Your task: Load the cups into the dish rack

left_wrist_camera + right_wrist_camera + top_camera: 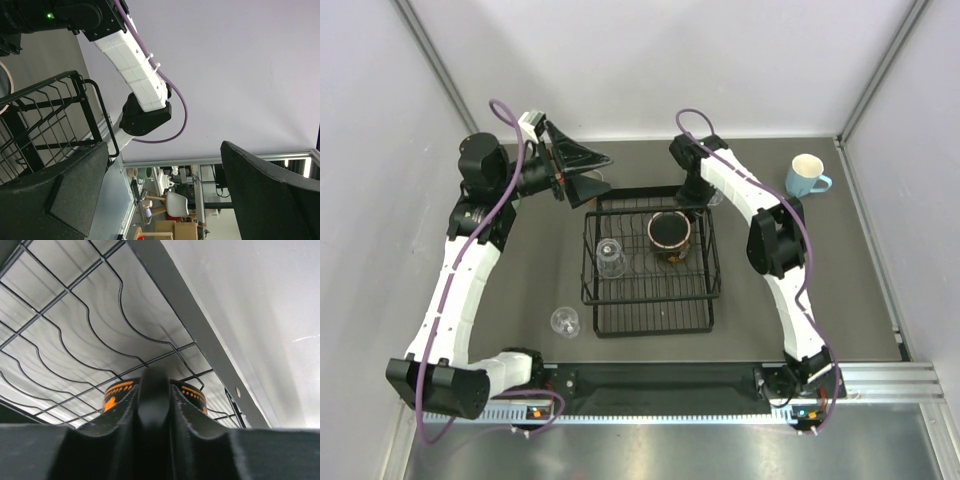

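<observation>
Dish rack [586, 270]: black wire, set at the centre of the table [840, 300].
Dark cup [669, 232]: upside down in the far right part of the rack.
Clear glass [610, 258]: inside the rack, left part.
Second clear glass [565, 321]: on the table, just off the rack's near left corner.
Light blue mug [806, 174]: on the table, far right, well apart from the rack.
Left gripper [605, 175]: jaws spread wide, nothing held, at the rack's far left corner.
Right gripper [155, 390]: at the rack's far rim; fingers [125, 410] close together, grip cannot be told.
</observation>
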